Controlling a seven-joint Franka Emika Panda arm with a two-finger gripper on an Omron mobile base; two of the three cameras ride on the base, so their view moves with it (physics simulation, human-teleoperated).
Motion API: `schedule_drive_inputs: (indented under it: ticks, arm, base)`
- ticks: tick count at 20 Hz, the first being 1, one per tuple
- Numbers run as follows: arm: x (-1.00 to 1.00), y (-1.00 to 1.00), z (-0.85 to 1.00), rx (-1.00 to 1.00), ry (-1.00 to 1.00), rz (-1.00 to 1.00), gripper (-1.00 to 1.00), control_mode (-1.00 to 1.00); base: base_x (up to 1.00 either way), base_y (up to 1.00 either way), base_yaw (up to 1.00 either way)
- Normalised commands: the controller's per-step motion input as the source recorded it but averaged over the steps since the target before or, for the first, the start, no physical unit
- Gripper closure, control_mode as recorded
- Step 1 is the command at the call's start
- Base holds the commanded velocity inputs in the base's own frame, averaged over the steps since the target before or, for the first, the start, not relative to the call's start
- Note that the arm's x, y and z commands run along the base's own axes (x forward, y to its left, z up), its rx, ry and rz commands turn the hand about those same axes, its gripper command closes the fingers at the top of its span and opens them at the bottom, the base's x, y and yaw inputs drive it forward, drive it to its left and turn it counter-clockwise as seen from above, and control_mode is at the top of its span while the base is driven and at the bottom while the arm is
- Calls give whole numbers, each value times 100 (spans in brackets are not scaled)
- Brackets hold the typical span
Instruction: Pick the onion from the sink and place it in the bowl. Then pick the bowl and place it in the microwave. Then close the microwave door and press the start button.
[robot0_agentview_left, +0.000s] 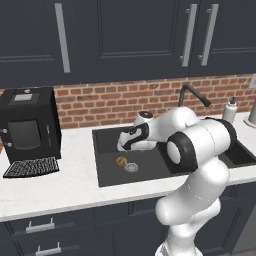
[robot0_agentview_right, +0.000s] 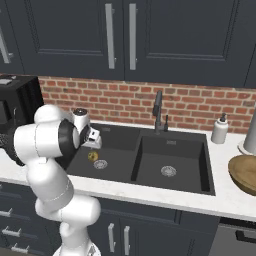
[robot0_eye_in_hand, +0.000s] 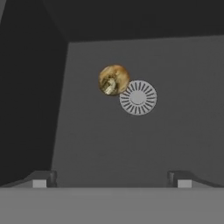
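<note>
The onion (robot0_agentview_left: 121, 161) (robot0_agentview_right: 92, 156) is a small golden-brown ball on the floor of the black sink's (robot0_agentview_left: 107, 172) (robot0_agentview_right: 150, 172) left basin, touching the round silver drain ring (robot0_eye_in_hand: 138, 97). My gripper (robot0_agentview_left: 122, 147) (robot0_agentview_right: 93, 145) hangs open above that basin, a little higher than the onion and apart from it, with nothing between its fingers. In the hand view the onion (robot0_eye_in_hand: 113, 79) lies ahead of the gripper (robot0_eye_in_hand: 112, 179), slightly above centre. The wooden bowl (robot0_agentview_right: 245, 172) rests on the counter at the far right. The microwave is out of view.
A black coffee machine (robot0_agentview_left: 30, 125) stands on the counter left of the sink. The curved black faucet (robot0_agentview_left: 192, 95) (robot0_agentview_right: 158, 112) rises behind the basins, and a white soap dispenser (robot0_agentview_right: 219, 130) stands to its right. Dark cabinets hang above the brick wall.
</note>
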Motion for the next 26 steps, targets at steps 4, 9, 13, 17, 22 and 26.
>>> schedule_drive_inputs:
  ticks: [4, 9, 13, 17, 22, 26]
  arm:
    - [41, 0, -41, 0, 0, 0, -100, -100]
    - [36, 0, -35, 0, 0, 0, -100, -100]
    - [38, 1, -35, 0, 1, 0, -100, -100]
    - [38, 13, -34, 0, 1, 0, -100, -100]
    - [35, 14, -29, 0, 0, 0, -100, -100]
    - [28, 8, -28, 0, 0, 0, -100, -100]
  base:
    - [0, 0, 0]
    - [0, 0, 0]
    - [0, 0, 0]
    - [0, 0, 0]
    - [0, 0, 0]
    - [0, 0, 0]
